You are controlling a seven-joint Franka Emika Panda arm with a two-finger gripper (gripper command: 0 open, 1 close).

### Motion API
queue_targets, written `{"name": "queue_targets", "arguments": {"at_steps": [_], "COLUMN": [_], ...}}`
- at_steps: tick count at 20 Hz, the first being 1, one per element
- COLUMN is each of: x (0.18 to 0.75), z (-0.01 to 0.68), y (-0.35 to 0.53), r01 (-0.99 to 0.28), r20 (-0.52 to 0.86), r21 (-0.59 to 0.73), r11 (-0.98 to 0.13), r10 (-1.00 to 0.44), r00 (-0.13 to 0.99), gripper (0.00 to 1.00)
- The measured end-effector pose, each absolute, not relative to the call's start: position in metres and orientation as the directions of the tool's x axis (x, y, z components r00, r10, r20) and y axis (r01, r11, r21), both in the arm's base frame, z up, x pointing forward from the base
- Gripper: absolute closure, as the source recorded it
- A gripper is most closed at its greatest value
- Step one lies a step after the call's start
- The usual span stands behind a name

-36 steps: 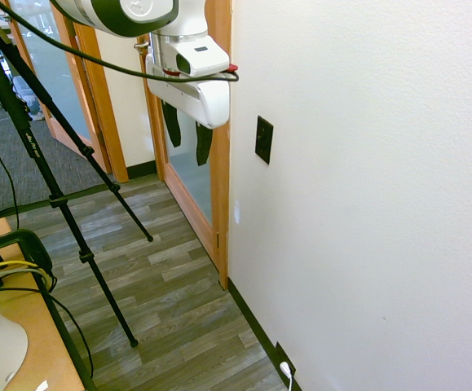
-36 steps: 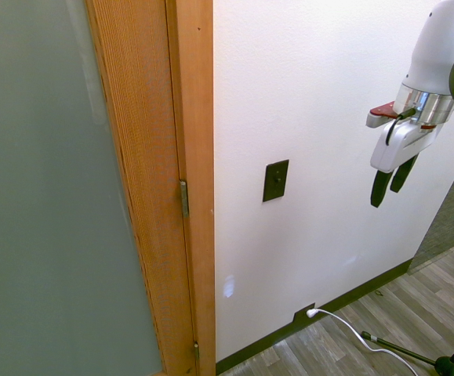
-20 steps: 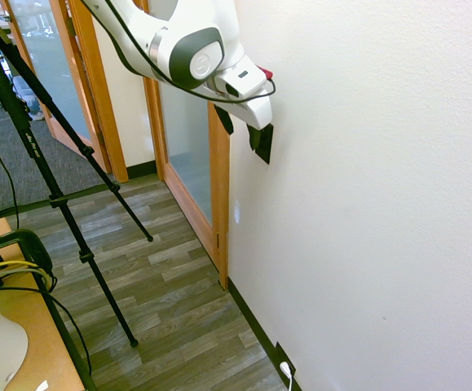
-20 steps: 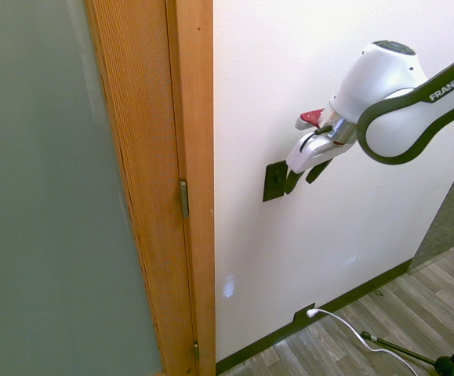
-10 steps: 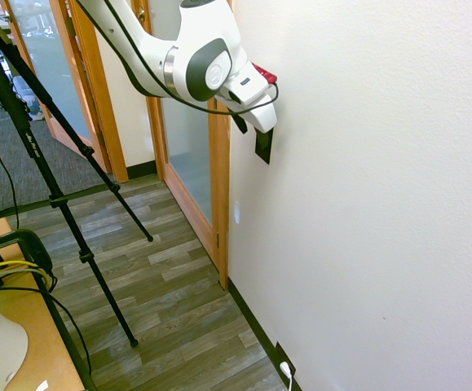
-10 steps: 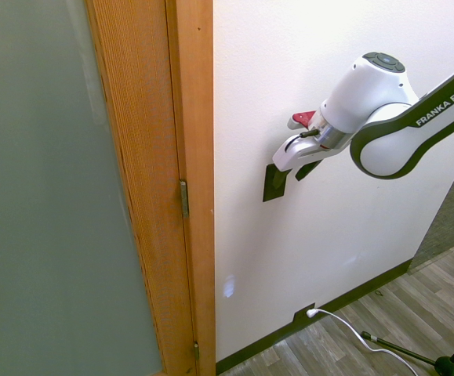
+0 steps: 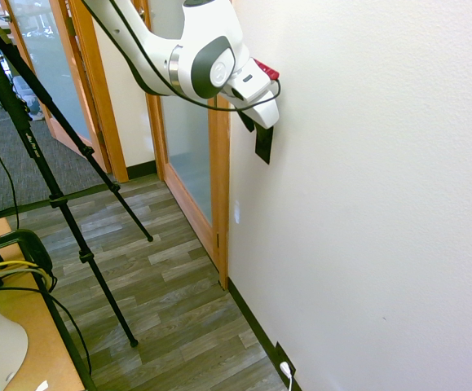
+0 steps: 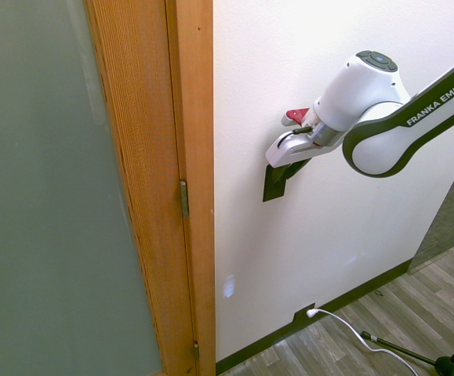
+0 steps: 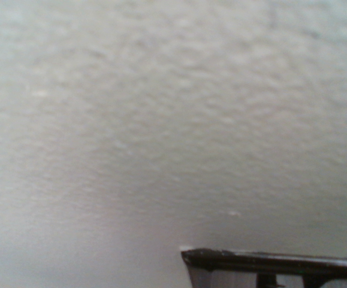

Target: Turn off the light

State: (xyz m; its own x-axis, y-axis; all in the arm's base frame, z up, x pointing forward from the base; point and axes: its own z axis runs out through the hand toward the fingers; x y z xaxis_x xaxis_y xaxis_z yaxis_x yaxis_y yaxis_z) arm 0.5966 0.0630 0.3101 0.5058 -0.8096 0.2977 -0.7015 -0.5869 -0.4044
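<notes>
End effector point(image 8: 284, 177) pressing in close at a household wall, the white Franka arm point(image 8: 383, 137) is reaching down toward a black light-switch plate point(image 8: 273, 188), its hand overlapping the plate's upper part in both exterior views. Whether the end effector is standing wide or narrow, or is gripping the switch, the pictures cannot tell; dark parts are merging against the dark plate.

Mounted upright on the textured white wall point(image 8: 328, 243), the switch plate is sitting just beside a wooden door frame point(image 8: 197, 157), with its lower portion showing beneath the hand. A red piece point(image 8: 297, 115) is jutting from the arm's wrist near the wall. Beyond the frame, a frosted-glass door point(image 8: 46, 188) is standing beside a metal hinge point(image 8: 183, 197).

Lower on the same wall, a white plug point(image 8: 312, 312) is sitting in a black outlet plate point(image 8: 300, 314), its white cord trailing over gray wood-look flooring point(image 8: 391, 321). A dark baseboard point(image 8: 266, 342) is running along the wall's foot. Across the room, a wooden tabletop point(image 7: 46, 346) is showing its edge. Up close, the wrist view is catching blurred wall texture and a dark, glossy edge point(image 9: 269, 261).
</notes>
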Motion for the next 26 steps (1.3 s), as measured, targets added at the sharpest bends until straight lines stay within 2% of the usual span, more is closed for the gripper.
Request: {"name": "queue_targets", "arguments": {"at_steps": [21,22,26], "x": [0.609,0.61,0.61], "z": [0.286,0.285,0.285], "y": [0.06,0.06,0.057], "r01": [-0.74,-0.741,-0.733], "r20": [0.255,0.254,0.243], "r21": [-0.376,-0.374,-0.382], "r11": [-0.558,-0.558,-0.563], "r10": [-0.83,-0.83,-0.826], "r00": [0.496,0.497,0.508], "gripper": [1.0,0.0,0.0]}}
